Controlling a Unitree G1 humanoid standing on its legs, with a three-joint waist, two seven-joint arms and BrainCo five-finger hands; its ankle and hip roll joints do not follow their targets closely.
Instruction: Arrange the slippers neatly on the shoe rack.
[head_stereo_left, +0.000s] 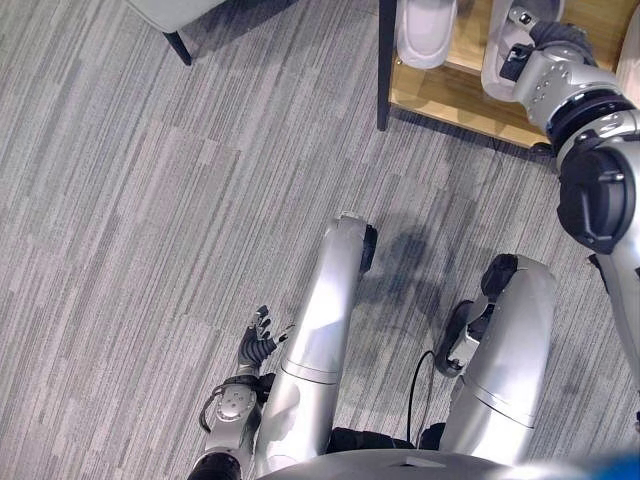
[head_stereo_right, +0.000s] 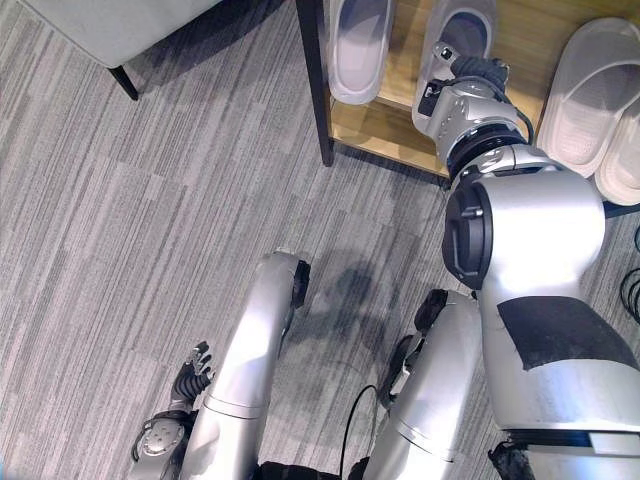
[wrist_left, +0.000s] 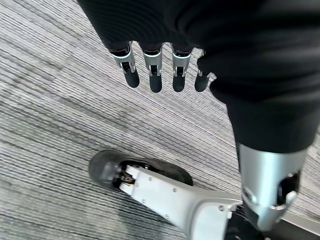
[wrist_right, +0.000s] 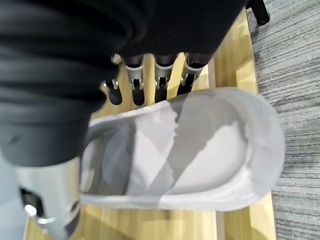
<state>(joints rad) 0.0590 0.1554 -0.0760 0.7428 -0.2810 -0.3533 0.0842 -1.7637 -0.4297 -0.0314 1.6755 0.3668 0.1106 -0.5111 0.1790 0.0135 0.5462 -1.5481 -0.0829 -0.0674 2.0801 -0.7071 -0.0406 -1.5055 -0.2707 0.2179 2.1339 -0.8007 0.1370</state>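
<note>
A pale grey slipper (wrist_right: 200, 150) lies on the wooden shelf of the shoe rack (head_stereo_right: 385, 125). My right hand (head_stereo_right: 478, 72) reaches over it, its fingers (wrist_right: 162, 82) straight along the slipper's far edge and not curled round it. In the right eye view this slipper (head_stereo_right: 465, 28) shows partly under the hand. Another grey slipper (head_stereo_right: 358, 40) lies to its left on the same shelf. A further pair (head_stereo_right: 590, 95) lies to the right. My left hand (head_stereo_left: 258, 345) hangs open low beside my left leg, over the carpet.
The rack's dark corner post (head_stereo_right: 312, 80) stands at the shelf's left end. A light grey piece of furniture (head_stereo_left: 180, 12) on a dark leg stands at the far left. Grey striped carpet (head_stereo_left: 150, 250) covers the floor.
</note>
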